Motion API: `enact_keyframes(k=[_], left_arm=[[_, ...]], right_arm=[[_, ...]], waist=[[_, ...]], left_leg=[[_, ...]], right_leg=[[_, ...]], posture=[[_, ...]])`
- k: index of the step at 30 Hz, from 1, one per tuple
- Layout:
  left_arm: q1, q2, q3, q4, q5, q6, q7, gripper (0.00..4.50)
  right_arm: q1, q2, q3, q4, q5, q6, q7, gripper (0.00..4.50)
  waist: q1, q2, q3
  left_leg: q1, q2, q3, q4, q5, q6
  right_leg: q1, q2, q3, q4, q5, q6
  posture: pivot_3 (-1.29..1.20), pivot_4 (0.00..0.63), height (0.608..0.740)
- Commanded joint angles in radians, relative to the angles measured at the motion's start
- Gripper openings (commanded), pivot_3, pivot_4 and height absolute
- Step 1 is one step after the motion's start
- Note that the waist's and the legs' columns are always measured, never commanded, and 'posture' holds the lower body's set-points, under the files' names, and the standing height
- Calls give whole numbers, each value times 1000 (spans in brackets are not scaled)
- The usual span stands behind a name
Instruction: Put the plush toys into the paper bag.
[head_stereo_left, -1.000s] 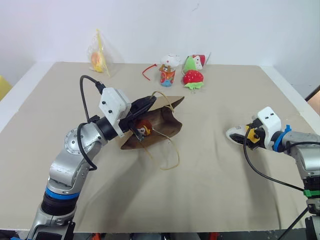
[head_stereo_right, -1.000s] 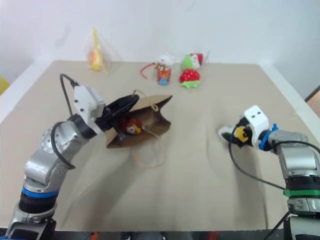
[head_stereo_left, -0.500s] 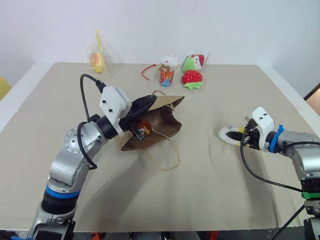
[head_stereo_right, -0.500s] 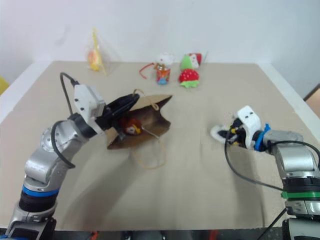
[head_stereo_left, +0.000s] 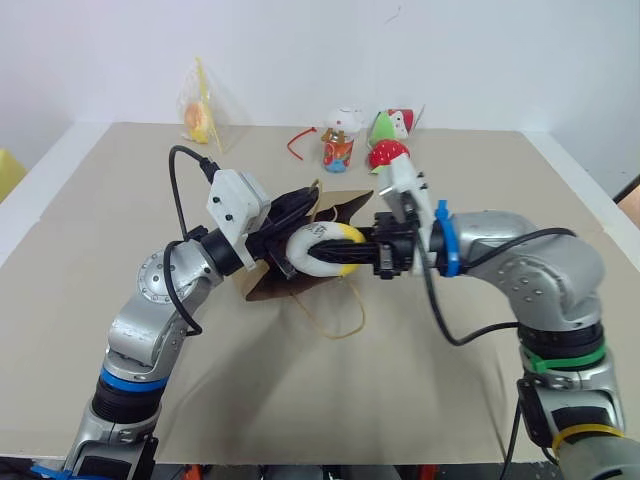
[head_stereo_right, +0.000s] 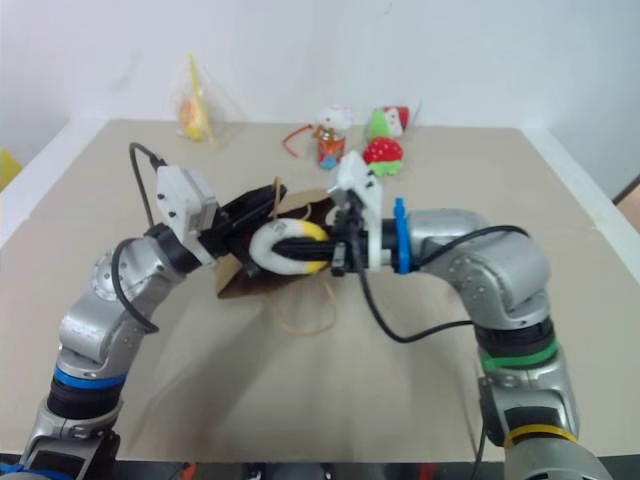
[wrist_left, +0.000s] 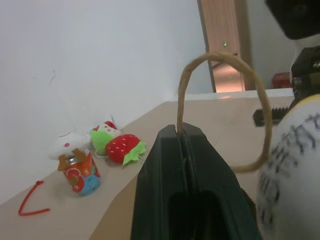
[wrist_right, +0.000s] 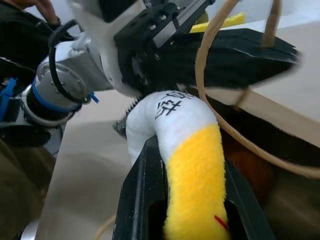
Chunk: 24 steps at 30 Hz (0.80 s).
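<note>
- Looking down from the left eye view, the left gripper (head_stereo_left: 296, 208) sat just left of frame centre, its fingers pressed together on a cord handle (head_stereo_left: 333, 330) and top edge of the brown paper bag (head_stereo_left: 322, 215), holding the mouth up and open. The right gripper (head_stereo_left: 352, 252) came in from the right, pinching the white-and-yellow egg plush (head_stereo_left: 322, 248) right at that mouth.
- In the right eye view the egg plush (head_stereo_right: 288, 246) overlapped the bag (head_stereo_right: 238, 284) at centre; whether it had cleared the rim could not be told. The strawberry plush (head_stereo_right: 381, 151) and the white-capped figure (head_stereo_right: 334, 131) stood close together near the upper middle, on the tan table (head_stereo_right: 420, 340).
- In the left wrist view the two black fingers (wrist_left: 172, 165) rose from the bottom centre, closed tight on the looped tan handle (wrist_left: 186, 80). The thin cord looked stiff enough to hold its loop but likely to slip unless gripped near its base.
- In the right wrist view the egg plush (wrist_right: 192, 165) bulged between the right fingers (wrist_right: 142, 200) at lower centre, visibly squashed: it seemed soft, light and unbreakable, best taken around its middle. A fuzzy brown plush (wrist_right: 250, 167) appeared to lie inside the bag at the right. The kraft paper (wrist_right: 280, 112) looked stiff but creasable, so the rim seemed the sensible hold.
</note>
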Motion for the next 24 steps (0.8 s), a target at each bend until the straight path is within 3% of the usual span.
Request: enact_keyframes(k=[1, 13, 15, 16, 17, 18, 19, 24], left_arm=[[-11, -8, 4, -24, 2, -5, 13, 0], [1, -9, 7, -38, 2, 3, 24, 0], [4, -10, 5, -40, 2, 3, 24, 0], [5, -9, 5, -39, 2, 2, 24, 0], [5, -9, 5, -38, 3, 0, 24, 0], [4, -9, 6, -36, 3, -1, 23, 0], [4, -8, 7, -35, 4, -2, 22, 0], [9, -5, 7, -34, 6, -5, 18, 0]], right_arm=[[-53, 78, 128, 111, -176, -151, -70, 206], [-59, 180, 284, 308, -452, -431, -121, 206], [-57, 189, 279, 316, -465, -452, -119, 1168], [-57, 192, 269, 309, -453, -442, -110, 1227], [-57, 193, 260, 301, -444, -434, -98, 1654], [-57, 188, 252, 288, -436, -426, -87, 2366], [-57, 182, 245, 275, -429, -421, -76, 2784], [-41, 101, 170, 166, -354, -382, 4, 4259]], waist=[[-1, 0, 0], [-1, 0, 0], [-1, 0, 0], [-1, 0, 0], [-1, 0, 0], [-1, 0, 0], [-1, 0, 0], [0, 0, 0]], left_leg=[[0, 0, 0, 0, 0, 0], [0, 1, 0, -1, 0, 0], [0, 1, 0, 0, 0, 0], [0, 1, 0, 0, 0, 0], [0, 1, 0, 0, 0, 0], [0, 1, 1, 0, 0, 0], [0, 1, 1, 0, 0, 0], [0, 1, 0, -1, 0, 0]], right_leg=[[0, 0, 0, 0, 0, 0], [-1, 2, 0, 0, 0, 0], [-1, 2, 0, 0, 0, 0], [-1, 2, 0, 0, 0, 0], [-1, 1, 0, 0, 0, 0], [-1, 1, 0, 0, 0, 0], [-1, 1, 0, 0, 0, 0], [-1, 1, 0, 0, 0, 0]], posture=[[0, 150, 740], [0, 150, 740], [0, 150, 740], [0, 150, 740], [0, 150, 740], [0, 150, 740], [0, 150, 740], [0, 150, 740]])
